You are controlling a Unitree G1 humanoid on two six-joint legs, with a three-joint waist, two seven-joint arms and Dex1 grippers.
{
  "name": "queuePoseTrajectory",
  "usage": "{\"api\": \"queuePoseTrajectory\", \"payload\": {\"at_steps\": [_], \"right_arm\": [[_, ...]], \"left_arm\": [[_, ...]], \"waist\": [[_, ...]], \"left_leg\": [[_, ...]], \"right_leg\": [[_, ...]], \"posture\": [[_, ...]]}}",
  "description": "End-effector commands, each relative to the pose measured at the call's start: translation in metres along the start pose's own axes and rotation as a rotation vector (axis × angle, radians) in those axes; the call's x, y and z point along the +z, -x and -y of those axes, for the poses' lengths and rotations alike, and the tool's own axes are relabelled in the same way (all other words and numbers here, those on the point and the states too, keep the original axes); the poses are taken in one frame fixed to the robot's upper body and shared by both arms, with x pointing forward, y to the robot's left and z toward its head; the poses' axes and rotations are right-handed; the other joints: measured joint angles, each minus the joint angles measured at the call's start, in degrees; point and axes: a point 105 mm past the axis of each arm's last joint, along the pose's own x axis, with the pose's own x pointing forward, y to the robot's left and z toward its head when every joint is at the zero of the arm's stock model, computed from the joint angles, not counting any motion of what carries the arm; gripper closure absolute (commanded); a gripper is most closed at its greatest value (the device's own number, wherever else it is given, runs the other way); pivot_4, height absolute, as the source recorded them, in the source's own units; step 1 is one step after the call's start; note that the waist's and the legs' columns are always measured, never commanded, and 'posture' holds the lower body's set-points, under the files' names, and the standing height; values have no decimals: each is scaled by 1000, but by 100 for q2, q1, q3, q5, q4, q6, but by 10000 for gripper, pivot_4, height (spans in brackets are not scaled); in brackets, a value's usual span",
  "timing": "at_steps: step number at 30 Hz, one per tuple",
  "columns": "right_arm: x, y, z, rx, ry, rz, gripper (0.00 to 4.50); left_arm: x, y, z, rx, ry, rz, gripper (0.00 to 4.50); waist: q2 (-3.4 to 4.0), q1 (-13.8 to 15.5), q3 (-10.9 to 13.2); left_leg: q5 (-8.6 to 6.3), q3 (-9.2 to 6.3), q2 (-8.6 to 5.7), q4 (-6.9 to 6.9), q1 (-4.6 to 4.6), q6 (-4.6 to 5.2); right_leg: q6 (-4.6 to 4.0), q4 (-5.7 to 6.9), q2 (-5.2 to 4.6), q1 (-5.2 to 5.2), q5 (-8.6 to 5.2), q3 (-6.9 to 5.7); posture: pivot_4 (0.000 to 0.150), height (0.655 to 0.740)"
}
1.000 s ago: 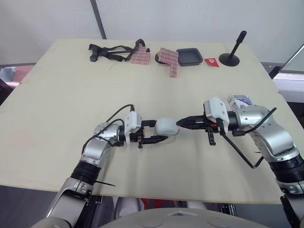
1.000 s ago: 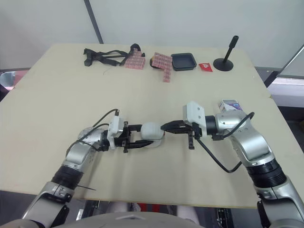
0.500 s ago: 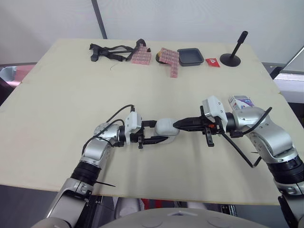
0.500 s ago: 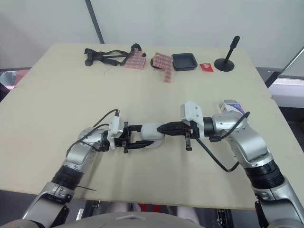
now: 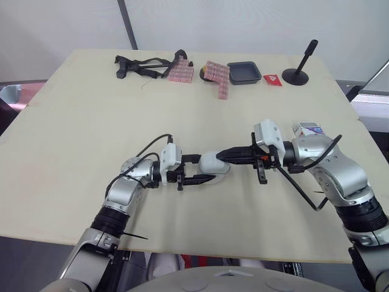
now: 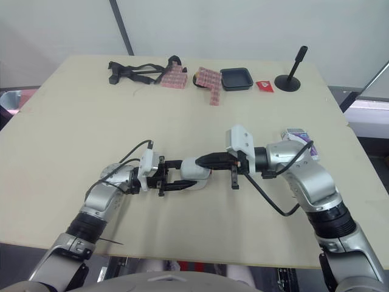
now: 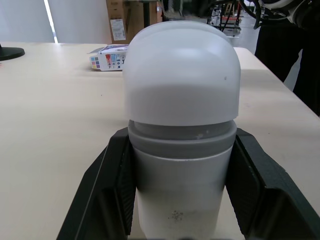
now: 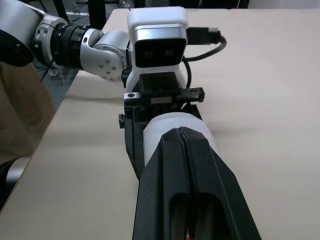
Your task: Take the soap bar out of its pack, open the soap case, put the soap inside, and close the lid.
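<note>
step: opening soap case [image 5: 213, 163]. my left jaws clamp its base; right jaws, shut empty, at lid [image 7: 180, 70]. next: pry up.

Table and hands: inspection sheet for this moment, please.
Surface: pale wooden table, no spills seen.
Job's things: soap case, lid on, contents hidden; soap pack lying by the right arm.
Clutter: black straps, pink packs, dark tray, red sachet, black stand, all along the far edge.
Hands: left hand clamps the case; right hand, fingers together, tip on its lid.
Cables: black cables loop off both wrists.
Surroundings: pale wall behind.
</note>
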Motion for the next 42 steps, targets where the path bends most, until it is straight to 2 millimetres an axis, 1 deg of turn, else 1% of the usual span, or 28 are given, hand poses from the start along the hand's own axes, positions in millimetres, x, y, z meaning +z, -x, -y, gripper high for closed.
{"api": "queuePoseTrajectory", "payload": {"at_steps": [1,6,9,13,21,24,28,31,33,37,42], "right_arm": [[-4,-1,-2,15,39,-46,44760],[-8,-3,2,5,18,-63,44760],[-20,-3,5,-8,-16,-125,44760],[-25,-6,9,-26,-54,-164,44760],[-32,-13,2,9,-105,-211,44760],[-28,-11,4,-1,-86,-191,44760],[-17,-6,12,-44,-28,-126,44760],[3,5,19,-84,15,-11,44760],[12,14,21,-101,22,29,44760],[16,28,21,-116,59,39,34601],[16,41,17,-129,104,60,17487]], "left_arm": [[-2,-2,5,-22,-6,-20,25775],[-2,-2,5,-20,-6,-19,25775],[-2,-2,5,-19,-7,-18,25775],[-2,-2,5,-19,-7,-17,25775],[-1,-2,4,-15,-9,-15,25775],[-1,-1,4,-12,-7,-17,25775],[-1,0,2,-2,10,-17,25775],[1,2,0,7,30,-16,25775],[3,3,-2,14,42,-13,25775],[6,4,-2,12,56,-12,25775],[7,4,-1,8,86,-10,25775]], "waist": [[0,-1,0],[0,-8,0],[1,-17,-1],[1,-21,-1],[2,-35,-6],[2,-36,-6],[2,-35,-6],[3,-34,-5],[3,-31,-3],[6,-24,-1],[7,-22,0]], "left_leg": [[0,0,0,0,0,0],[0,0,0,0,3,0],[0,0,0,0,7,0],[0,0,0,0,14,-1],[1,0,0,-6,34,-3],[1,0,0,-8,39,-3],[1,0,0,-9,39,-3],[1,0,0,-9,36,-3],[1,-1,0,-10,30,-3],[1,-5,1,-14,18,-2],[1,-7,2,-18,13,-1]], "right_leg": [[0,0,0,0,0,0],[0,2,-1,3,0,0],[0,3,-1,6,0,0],[0,3,-1,13,0,1],[0,-17,-4,30,0,-2],[-1,-20,-5,35,0,-3],[-1,-20,-5,37,0,-4],[-1,-20,-6,37,0,-5],[-1,-19,-8,36,0,-8],[-1,-27,-1,35,0,-13],[0,-35,-1,33,0,-19]], "posture": [[1500,7400],[1500,7400],[1500,7400],[1500,7400],[1500,7400],[1500,7400],[1500,7400],[1500,7400],[1500,7400],[1500,7400],[1500,7400]]}}
